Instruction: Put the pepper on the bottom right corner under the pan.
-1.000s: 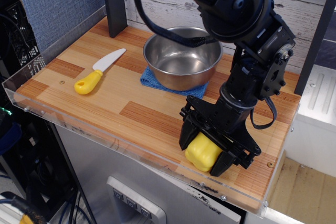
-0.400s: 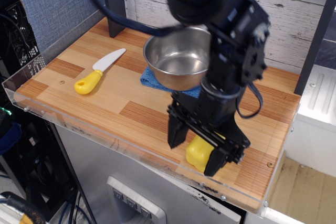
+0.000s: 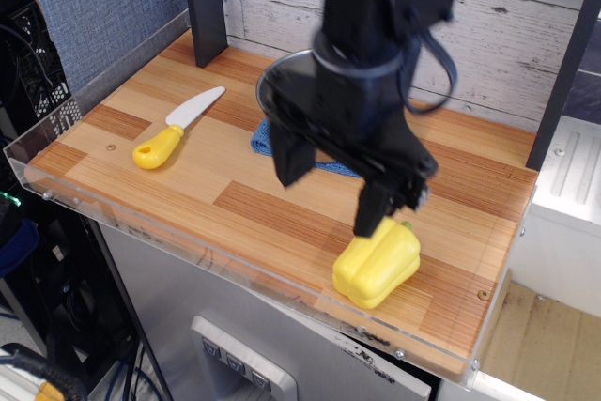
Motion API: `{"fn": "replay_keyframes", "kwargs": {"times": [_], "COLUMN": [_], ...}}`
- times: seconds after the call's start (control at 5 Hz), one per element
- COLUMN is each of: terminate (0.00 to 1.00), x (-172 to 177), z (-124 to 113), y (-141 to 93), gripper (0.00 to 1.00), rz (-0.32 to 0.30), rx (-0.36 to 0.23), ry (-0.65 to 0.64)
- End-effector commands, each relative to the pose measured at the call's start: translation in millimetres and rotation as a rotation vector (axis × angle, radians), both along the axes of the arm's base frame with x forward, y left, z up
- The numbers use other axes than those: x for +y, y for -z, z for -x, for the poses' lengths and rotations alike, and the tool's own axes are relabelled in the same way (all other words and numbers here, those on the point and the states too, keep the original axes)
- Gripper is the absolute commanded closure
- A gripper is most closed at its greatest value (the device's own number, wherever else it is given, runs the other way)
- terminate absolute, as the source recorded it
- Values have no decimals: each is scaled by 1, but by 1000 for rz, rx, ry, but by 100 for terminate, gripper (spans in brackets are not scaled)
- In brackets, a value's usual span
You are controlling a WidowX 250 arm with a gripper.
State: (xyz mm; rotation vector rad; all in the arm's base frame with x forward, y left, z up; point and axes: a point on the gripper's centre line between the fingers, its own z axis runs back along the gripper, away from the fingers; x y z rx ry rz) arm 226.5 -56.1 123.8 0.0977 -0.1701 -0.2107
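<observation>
Nearest the camera, the pepper [image 3: 377, 262] lay on its side on the striped wooden tabletop [image 3: 272, 204], close to the bottom right corner [image 3: 470, 312] with its clear acrylic edge and small screw [image 3: 484, 295]. Nothing gripped it. Just above and behind it hung the gripper [image 3: 333, 190], raised off the table with its two dark fingers [image 3: 374, 213] spread wide and empty, the right-hand fingertip just over the pepper's upper edge. The black arm rose steeply from there toward the top of the view, slightly blurred.

A second earlier the claw had been down at the table, closed around the pepper; by 0.4 seconds earlier the fingers were parted around it; now they had lifted clear, and the pepper sat in nearly the same spot, fully exposed.

Farther back, the pan [image 3: 282, 82] sat on the blue cloth [image 3: 266, 139], mostly hidden by the arm. To the left lay the yellow-handled toy knife [image 3: 174, 129], unmoved.
</observation>
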Motion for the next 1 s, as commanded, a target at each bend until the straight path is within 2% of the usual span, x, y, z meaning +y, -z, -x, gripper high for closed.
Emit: {"fn": "replay_keyframes", "kwargs": {"times": [0.0,0.2,0.4,0.6,0.8], "terminate": [0,0,0,0,100], "x": [20,20,21,21,21], "z": [15,13,9,9,9], "y": [-17,-12,-2,-2,-2], "gripper": [0,0,0,0,0], "rz": [2,24,68,68,68], "rx": [-26,21,132,132,132], "ry": [-98,-110,-123,-123,-123]}}
